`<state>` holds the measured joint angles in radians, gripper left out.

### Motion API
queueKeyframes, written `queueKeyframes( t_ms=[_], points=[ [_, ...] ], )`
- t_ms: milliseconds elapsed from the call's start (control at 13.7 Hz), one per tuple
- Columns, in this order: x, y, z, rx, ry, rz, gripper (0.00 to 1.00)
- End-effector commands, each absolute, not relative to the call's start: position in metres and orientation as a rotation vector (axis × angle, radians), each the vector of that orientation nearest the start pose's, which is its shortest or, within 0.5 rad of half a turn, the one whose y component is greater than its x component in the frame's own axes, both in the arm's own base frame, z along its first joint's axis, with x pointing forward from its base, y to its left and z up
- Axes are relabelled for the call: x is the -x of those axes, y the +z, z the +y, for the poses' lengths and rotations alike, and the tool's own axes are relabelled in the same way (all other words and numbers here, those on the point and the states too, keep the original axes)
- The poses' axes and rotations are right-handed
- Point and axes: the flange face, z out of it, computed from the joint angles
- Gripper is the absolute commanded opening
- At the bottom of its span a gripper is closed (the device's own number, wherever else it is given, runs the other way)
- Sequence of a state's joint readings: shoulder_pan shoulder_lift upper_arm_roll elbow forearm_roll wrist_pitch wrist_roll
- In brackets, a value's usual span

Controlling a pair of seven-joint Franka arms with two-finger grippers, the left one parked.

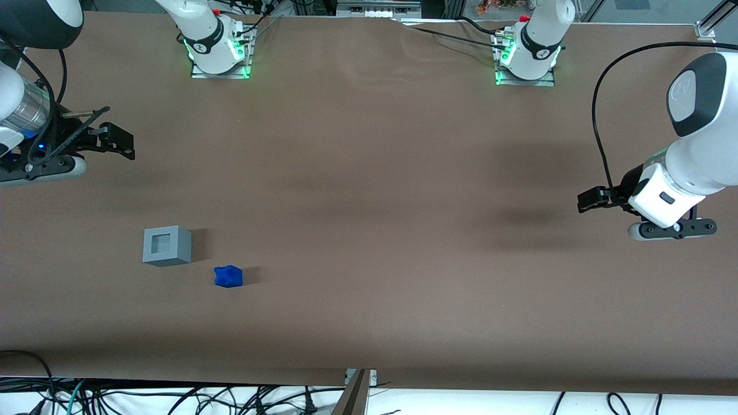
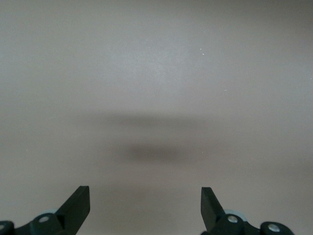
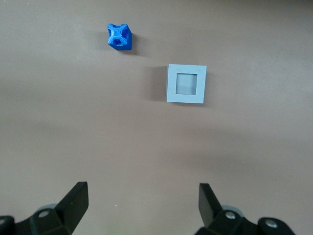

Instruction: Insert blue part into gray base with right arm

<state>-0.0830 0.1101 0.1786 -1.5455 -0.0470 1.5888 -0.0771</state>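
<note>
Item: my tool (image 3: 142,205), on the right arm (image 1: 23,109). State: fingers spread wide, holding nothing, raised above the table (image 1: 369,190) at the working arm's end, well apart from both pieces.

Item: blue part (image 1: 228,276). Lies loose on the table, untouched, just beside the gray base (image 1: 166,245) and a little nearer the front camera; the two do not touch.

Item: gray base. Upright, socket facing up and vacant.

Progress: nothing done yet, by my reckoning. Outstanding: travel to the blue part, grasp, lift, align over the socket, press in.
</note>
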Motion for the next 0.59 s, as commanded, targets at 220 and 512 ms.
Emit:
queueKeyframes(
  t_ms=[220,512],
  points=[
    [-0.581,0.578,0.043,3.151,0.085,-0.277,1.00],
    [-0.619,0.513,0.049,3.130,0.009,-0.285,1.00]
  ],
)
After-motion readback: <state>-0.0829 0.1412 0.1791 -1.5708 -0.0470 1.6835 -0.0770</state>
